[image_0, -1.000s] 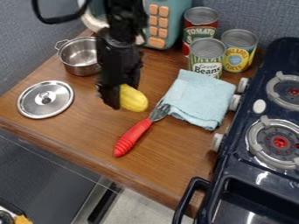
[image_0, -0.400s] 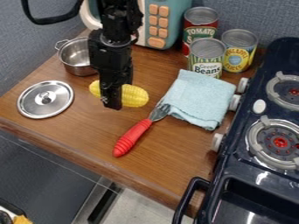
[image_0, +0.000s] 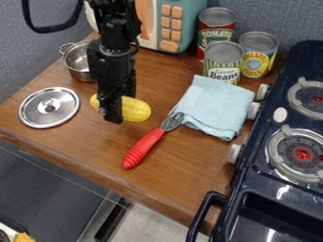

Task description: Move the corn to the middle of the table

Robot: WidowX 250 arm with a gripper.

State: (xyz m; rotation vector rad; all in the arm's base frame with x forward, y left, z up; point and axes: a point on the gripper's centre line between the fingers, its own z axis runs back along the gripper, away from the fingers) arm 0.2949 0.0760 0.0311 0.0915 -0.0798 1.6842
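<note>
the tool (image_0: 114,116) hangs down over the left part of the wooden surface (image_0: 189,165), closed on the yellow corn (image_0: 137,110), gripping it around its middle so that an end sticks out on either side. the corn lies crosswise, its right end a little lower in the view than its left; whether it touches the surface i cannot tell. just above it, partly behind the arm (image_0: 112,52), is a small metal pot (image_0: 77,64), and to its left a round metal lid (image_0: 62,112) with a knob lies flat. to the lower right of the corn, a utensil with a ribbed red handle (image_0: 142,149) lies at a slant, its metal head up by the left edge of a folded light blue cloth (image_0: 214,106). beyond the cloth three cans stand upright close together: a green-and-white can (image_0: 223,61) nearest it, a red-and-white can (image_0: 216,32) behind, and a can with a yellow-and-blue label (image_0: 257,59) to the right. behind the arm, by the grey-blue wall (image_0: 271,16), stands a teal toy microwave (image_0: 183,28) with orange buttons. along the right side is a dark blue toy stove (image_0: 265,189), with grey knobs, a black handle at its lower left and two round burners with red centers.
</note>
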